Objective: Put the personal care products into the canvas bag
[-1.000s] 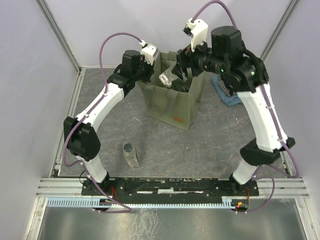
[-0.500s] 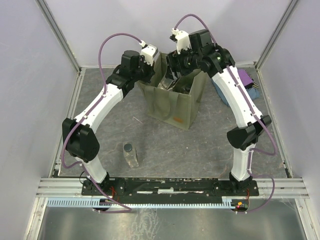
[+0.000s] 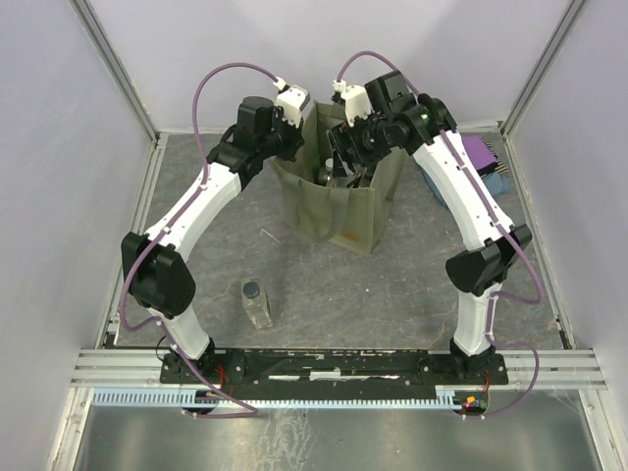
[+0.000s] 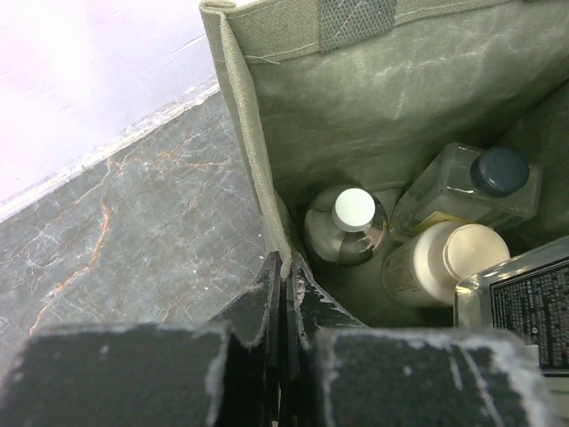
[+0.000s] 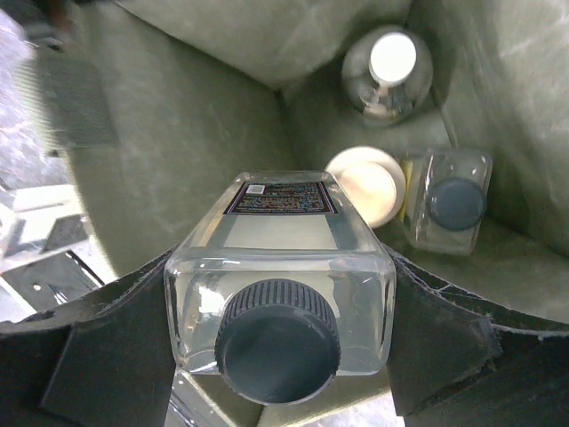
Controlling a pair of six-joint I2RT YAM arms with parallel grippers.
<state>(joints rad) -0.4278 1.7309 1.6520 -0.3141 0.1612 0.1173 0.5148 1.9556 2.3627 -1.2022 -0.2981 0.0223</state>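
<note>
Olive-green fabric fills the middle of the top view: the boxy canvas bag (image 3: 343, 211) stands between my arms. My left gripper (image 3: 297, 147) is at its left rim and my right gripper (image 3: 343, 162) is down in its mouth. A clear rectangular bottle with a dark cap (image 3: 257, 302) waits on the grey table (image 3: 412, 285), near-left and well apart from the bag, closer to my left arm. I cannot tell whether it stands or lies.

The left wrist view shows those fingers pinched together on the rim. On the floor inside are a round white-capped bottle (image 4: 347, 222), a cream-white round jar (image 4: 440, 262) and a second dark-capped clear bottle (image 4: 476, 182).

The right wrist view shows what the others hide. The fingers are clamped on the held bottle (image 5: 280, 222), cap toward the camera and long axis pointing down into the bag. The three packed items lie just past its base to the right, so I judge that letting go lands it beside them.
</note>
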